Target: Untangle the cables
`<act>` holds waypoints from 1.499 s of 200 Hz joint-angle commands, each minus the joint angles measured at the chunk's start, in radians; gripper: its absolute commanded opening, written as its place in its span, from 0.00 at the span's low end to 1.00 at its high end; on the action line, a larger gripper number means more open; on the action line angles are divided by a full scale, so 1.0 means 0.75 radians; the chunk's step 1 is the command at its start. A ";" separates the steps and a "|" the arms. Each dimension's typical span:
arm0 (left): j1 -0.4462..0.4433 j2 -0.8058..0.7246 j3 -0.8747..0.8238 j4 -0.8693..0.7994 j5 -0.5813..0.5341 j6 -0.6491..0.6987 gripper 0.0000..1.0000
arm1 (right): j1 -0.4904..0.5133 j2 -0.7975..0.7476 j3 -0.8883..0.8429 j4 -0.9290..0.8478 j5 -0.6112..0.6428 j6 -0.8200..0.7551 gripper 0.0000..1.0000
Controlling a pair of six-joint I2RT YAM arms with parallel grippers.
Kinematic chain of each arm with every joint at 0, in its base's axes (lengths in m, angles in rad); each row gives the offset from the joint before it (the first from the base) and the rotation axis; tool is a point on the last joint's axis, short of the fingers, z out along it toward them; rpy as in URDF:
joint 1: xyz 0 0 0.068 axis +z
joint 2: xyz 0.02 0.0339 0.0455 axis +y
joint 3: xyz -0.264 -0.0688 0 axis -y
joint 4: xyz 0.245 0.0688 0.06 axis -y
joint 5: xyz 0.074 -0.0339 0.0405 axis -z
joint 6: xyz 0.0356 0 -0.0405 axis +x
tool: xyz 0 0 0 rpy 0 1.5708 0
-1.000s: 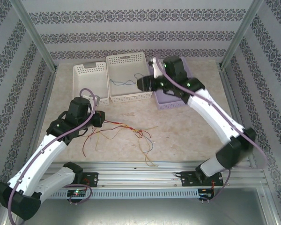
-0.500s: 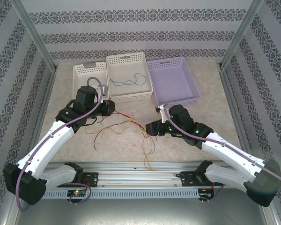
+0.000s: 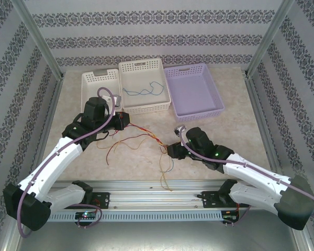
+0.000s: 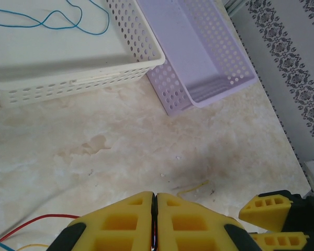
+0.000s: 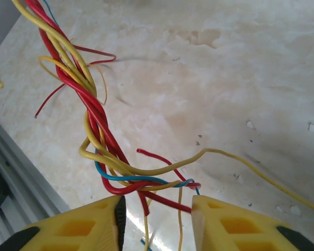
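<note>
From above, the marble-patterned table [image 3: 230,130] carries three baskets along its far edge: a small white basket [image 3: 100,78], a larger white basket [image 3: 126,67] and a purple basket [image 3: 215,90]. One blue cable [image 3: 143,90] lies loose inside the larger white basket. The cables [image 3: 146,139], a tangle of red, yellow and blue strands, sprawl across the middle of the table between the two arms. The left gripper [image 3: 121,121] sits at the tangle's left end, with strands leading into it. The right gripper [image 3: 169,150] is low at the tangle's right end.

In the left wrist view, the left gripper's yellow fingers [image 4: 115,225] are pressed flat together, and a thin red line shows in the seam between them, so it is clenched on a strand of the cables. A red strand trails off to the left.

In the right wrist view, a twisted rope of red and yellow strands runs down from the upper left, loosening into loops with a blue strand. The right gripper's jaws stand apart, unclenched, with several strands passing through the gap between them.
</note>
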State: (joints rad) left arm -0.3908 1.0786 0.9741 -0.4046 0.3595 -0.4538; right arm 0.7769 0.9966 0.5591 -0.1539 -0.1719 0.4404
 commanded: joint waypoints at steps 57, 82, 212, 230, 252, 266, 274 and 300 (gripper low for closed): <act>0.010 -0.040 -0.027 0.083 0.037 0.009 0.00 | 0.015 0.053 -0.054 0.245 -0.090 -0.031 0.36; 0.011 -0.038 -0.025 0.088 0.041 0.008 0.00 | 0.014 0.020 -0.094 0.321 -0.084 -0.028 0.40; 0.010 -0.045 -0.038 0.108 0.065 0.004 0.00 | -0.015 0.269 0.014 0.507 -0.413 0.049 0.43; 0.011 -0.053 -0.039 0.099 0.058 0.011 0.00 | -0.014 0.307 0.020 0.513 -0.472 0.053 0.29; 0.010 -0.060 -0.034 0.086 0.045 0.020 0.00 | -0.016 0.264 -0.004 0.499 -0.468 0.051 0.15; 0.012 -0.058 -0.029 0.073 0.033 0.028 0.00 | -0.016 0.208 -0.004 0.426 -0.408 0.026 0.03; 0.012 -0.055 -0.023 0.065 0.026 0.030 0.00 | -0.017 0.174 0.011 0.352 -0.341 0.001 0.00; 0.026 -0.045 -0.002 0.018 -0.013 0.041 0.00 | -0.028 0.034 0.069 0.052 0.082 -0.046 0.00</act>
State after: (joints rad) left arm -0.3908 1.0588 0.9520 -0.3756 0.3923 -0.4503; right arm 0.7742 1.1183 0.5610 0.1009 -0.3939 0.4500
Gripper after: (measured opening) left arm 0.090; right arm 0.054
